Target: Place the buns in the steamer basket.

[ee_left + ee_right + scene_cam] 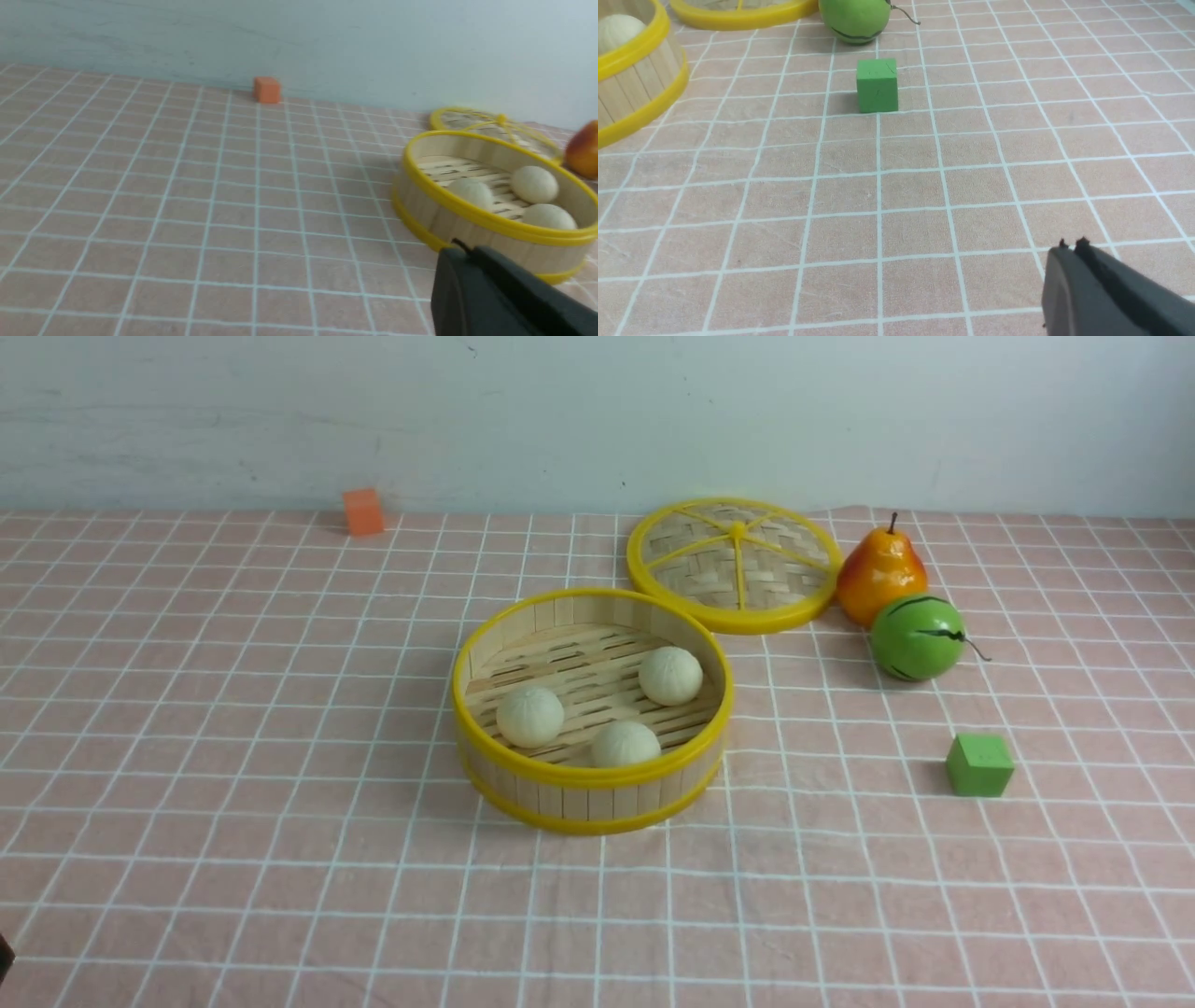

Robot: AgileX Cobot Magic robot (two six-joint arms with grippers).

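Observation:
The steamer basket stands mid-table with three cream-white buns inside: one at the left, one at the front, one at the right. In the left wrist view the basket and its buns lie just beyond my left gripper, which is shut and empty. My right gripper is shut and empty over bare cloth, well short of the green cube; the basket's edge shows far off to one side. Only a dark sliver of my left gripper shows in the front view, at the lower left edge.
The flat woven lid lies behind the basket to the right. A pear and a green striped ball fruit sit right of it, a green cube nearer. An orange cube sits by the back wall.

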